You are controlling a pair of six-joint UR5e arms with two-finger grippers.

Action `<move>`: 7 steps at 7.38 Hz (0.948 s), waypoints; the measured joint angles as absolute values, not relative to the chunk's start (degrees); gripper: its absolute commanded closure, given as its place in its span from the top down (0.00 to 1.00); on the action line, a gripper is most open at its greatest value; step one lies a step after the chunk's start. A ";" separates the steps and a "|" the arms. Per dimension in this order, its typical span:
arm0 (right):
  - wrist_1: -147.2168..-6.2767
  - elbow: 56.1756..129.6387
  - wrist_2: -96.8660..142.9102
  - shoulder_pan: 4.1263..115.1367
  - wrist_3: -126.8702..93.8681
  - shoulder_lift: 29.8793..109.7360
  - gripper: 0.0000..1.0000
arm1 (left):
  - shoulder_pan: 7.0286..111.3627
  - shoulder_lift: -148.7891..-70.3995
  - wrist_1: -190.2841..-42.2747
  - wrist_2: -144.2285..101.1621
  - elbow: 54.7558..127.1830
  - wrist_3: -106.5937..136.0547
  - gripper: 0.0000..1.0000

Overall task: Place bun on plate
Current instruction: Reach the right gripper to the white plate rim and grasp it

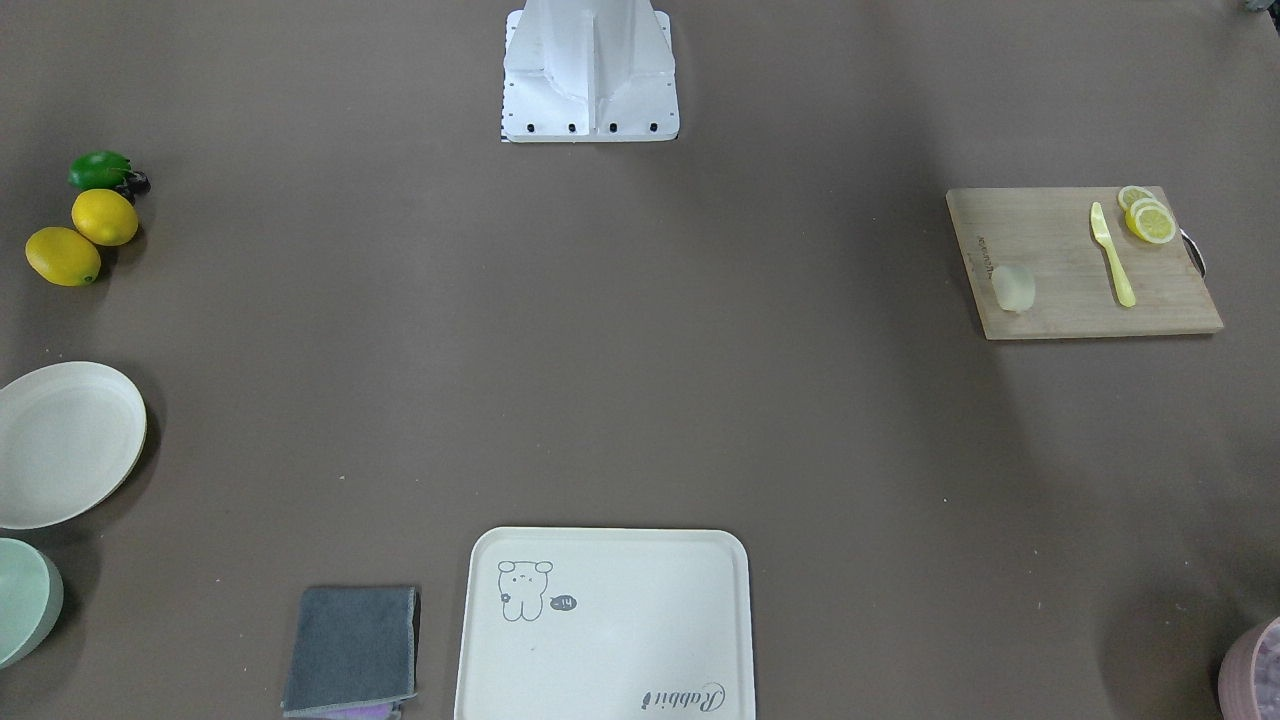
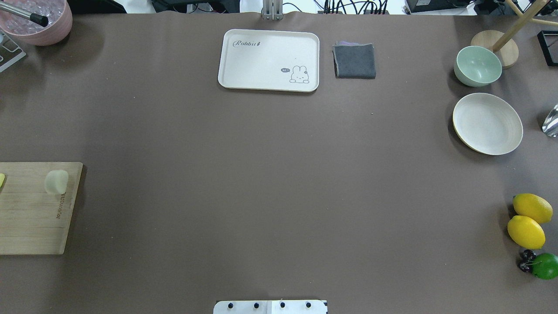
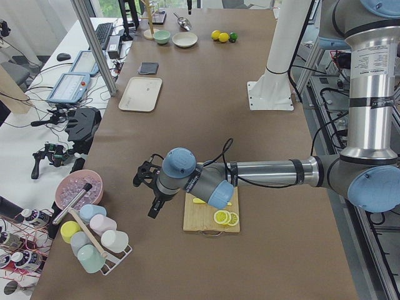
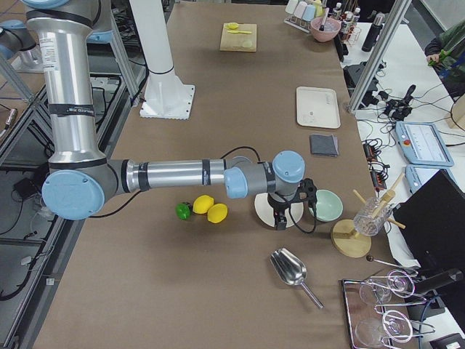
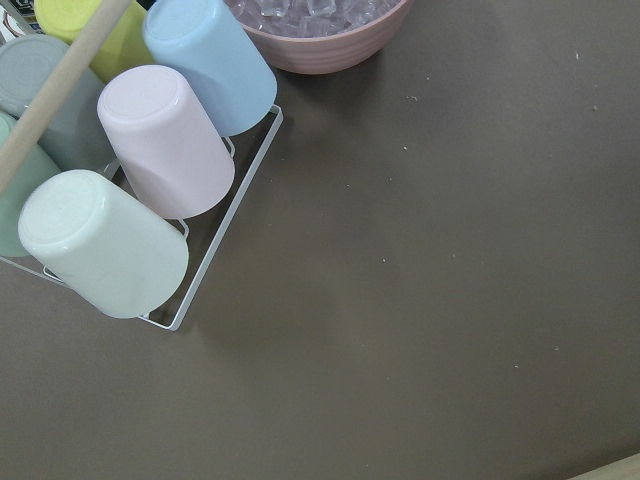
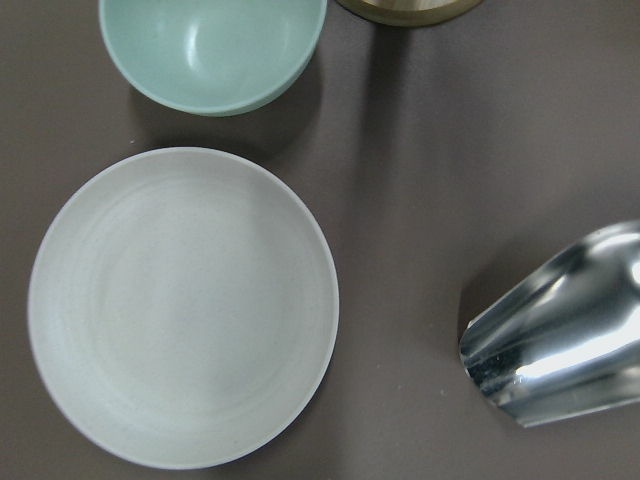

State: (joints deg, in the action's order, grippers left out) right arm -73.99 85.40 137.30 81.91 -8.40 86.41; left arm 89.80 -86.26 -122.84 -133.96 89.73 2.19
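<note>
The bun (image 1: 1013,288) is a small pale lump lying on a wooden cutting board (image 1: 1080,300); the overhead view shows the bun (image 2: 56,181) at the table's left edge. The round cream plate (image 2: 487,123) lies bare at the far right, and the right wrist view looks straight down on the plate (image 6: 180,300). My left gripper (image 3: 145,190) hovers beyond the board near the cup rack. Over the plate's edge hangs my right gripper (image 4: 280,217). Both grippers show only in the side views, and both are open.
A yellow knife (image 1: 1112,255) and lemon slices (image 1: 1148,218) share the board. A green bowl (image 2: 477,65) sits beside the plate, a metal scoop (image 6: 560,340) close by. Two lemons (image 2: 527,220), a tray (image 2: 269,60), a grey cloth (image 2: 354,60) and a cup rack (image 5: 150,170) are around.
</note>
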 measured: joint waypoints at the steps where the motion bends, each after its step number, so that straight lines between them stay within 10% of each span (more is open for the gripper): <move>1: -63.32 79.64 136.85 80.69 -13.11 86.51 1.00 | 89.84 -86.18 -122.88 -133.96 89.79 2.18 0.98; 7: -49.77 75.08 134.34 72.67 -23.59 86.46 1.00 | 89.82 -86.11 -122.91 -134.03 89.67 2.11 0.98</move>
